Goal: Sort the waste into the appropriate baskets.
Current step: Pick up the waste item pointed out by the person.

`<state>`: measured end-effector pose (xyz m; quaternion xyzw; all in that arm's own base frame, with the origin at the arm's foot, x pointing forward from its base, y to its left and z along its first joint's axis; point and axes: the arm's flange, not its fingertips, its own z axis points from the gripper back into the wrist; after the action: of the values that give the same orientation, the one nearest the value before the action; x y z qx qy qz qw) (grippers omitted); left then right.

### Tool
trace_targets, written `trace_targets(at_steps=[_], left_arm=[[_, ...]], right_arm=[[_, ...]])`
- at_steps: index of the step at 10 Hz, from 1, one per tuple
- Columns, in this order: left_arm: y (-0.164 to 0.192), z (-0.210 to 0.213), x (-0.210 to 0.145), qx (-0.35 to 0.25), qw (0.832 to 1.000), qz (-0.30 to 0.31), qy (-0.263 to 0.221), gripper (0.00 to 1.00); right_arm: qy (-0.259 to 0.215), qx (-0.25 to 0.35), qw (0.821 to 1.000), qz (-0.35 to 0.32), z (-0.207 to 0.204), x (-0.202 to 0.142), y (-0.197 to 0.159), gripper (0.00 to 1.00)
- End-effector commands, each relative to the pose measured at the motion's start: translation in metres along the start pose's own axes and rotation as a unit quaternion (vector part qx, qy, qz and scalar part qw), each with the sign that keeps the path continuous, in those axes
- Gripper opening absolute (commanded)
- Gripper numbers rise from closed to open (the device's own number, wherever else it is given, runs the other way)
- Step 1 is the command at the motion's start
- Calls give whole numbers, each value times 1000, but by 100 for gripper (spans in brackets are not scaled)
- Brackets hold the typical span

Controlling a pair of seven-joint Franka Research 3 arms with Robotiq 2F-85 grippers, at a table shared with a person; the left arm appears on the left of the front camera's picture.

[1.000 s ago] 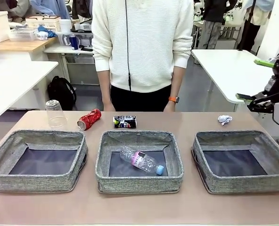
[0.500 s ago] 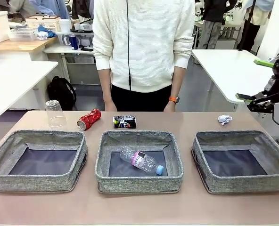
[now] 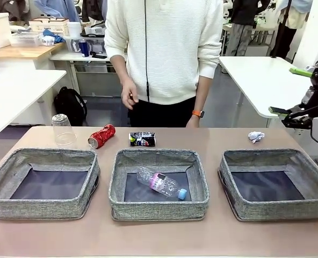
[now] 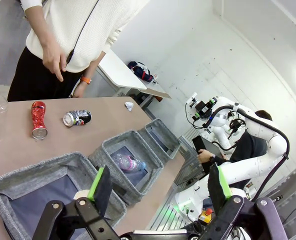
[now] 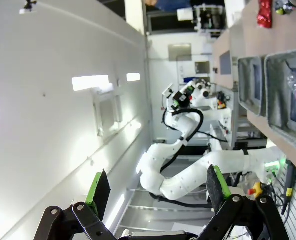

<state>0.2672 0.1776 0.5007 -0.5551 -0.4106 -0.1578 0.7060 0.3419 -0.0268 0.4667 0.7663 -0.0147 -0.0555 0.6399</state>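
Left hand (image 4: pixel 158 182) and right hand (image 5: pixel 158 187) are held wide and empty (clear of the desk (image 3: pixel 212 137)). Bottle (image 3: pixel 161 184) lies in the middle basket (image 3: pixel 159 208) — paper ball (image 3: pixel 256 136), behind the right basket (image 3: pixel 280 209), is best approached from above, jaws straddling it.

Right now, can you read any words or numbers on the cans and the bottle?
Nothing can be read in these pictures.
Pink label on the bottle: too blurred to read.
Print on the crushed red can: too small to read.
Coloured print on the crushed dark can: too blurred to read.
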Motion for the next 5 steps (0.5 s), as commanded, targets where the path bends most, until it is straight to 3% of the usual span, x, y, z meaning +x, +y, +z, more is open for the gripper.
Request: trace_targets(at_steps=[1, 5], left_arm=[[-1, -1, 2, -7, 1000, -10, -9, 100], [-1, -1, 2, -7, 1000, -10, -9, 100]], right_arm=[[9, -3, 1000, 11, 2, -2, -3, 100], [9, -3, 1000, 11, 2, -2, -3, 100]])
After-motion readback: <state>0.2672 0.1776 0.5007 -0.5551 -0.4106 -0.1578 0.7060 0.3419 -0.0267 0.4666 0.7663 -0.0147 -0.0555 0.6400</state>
